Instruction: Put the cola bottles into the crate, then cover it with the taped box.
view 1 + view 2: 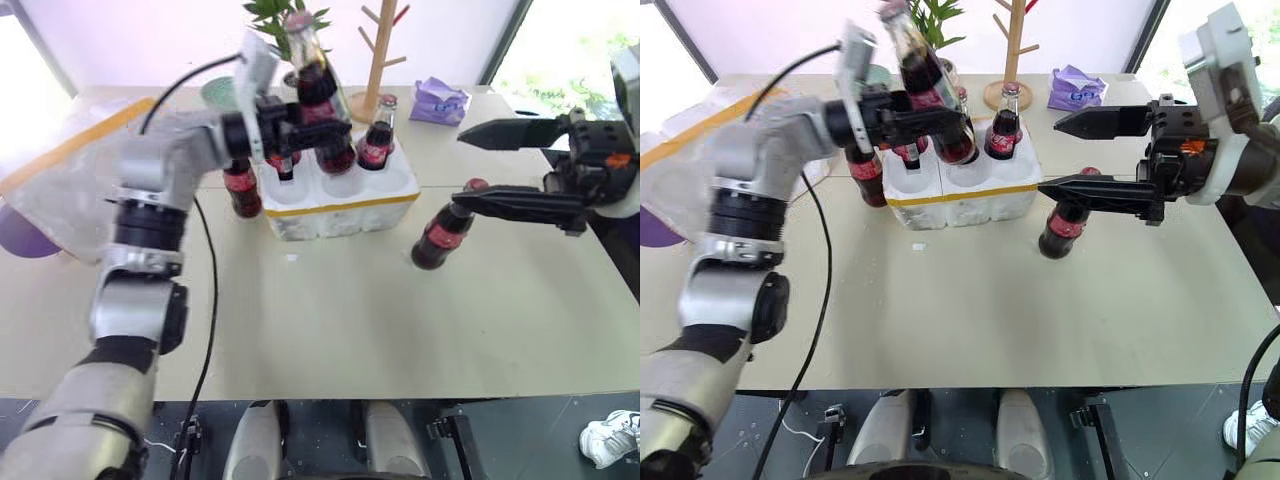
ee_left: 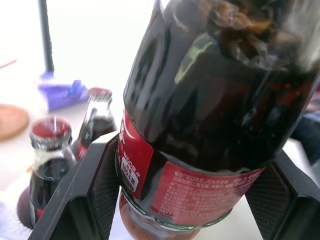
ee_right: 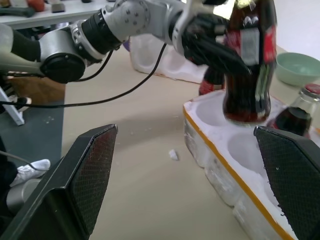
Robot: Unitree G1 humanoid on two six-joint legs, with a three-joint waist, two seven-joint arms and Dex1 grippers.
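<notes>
Over crate (image 1: 340, 205): my left gripper (image 1: 300, 125) clenched on bottle (image 1: 318, 85) at label; glass heavy, slick, breakable. My right gripper (image 1: 475, 165) spread, empty.

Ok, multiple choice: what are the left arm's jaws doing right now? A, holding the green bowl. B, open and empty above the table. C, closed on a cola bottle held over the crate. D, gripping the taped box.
C: the left gripper has its jaws clamped on the labelled body of a cola bottle, held tilted just above the crate.
</notes>
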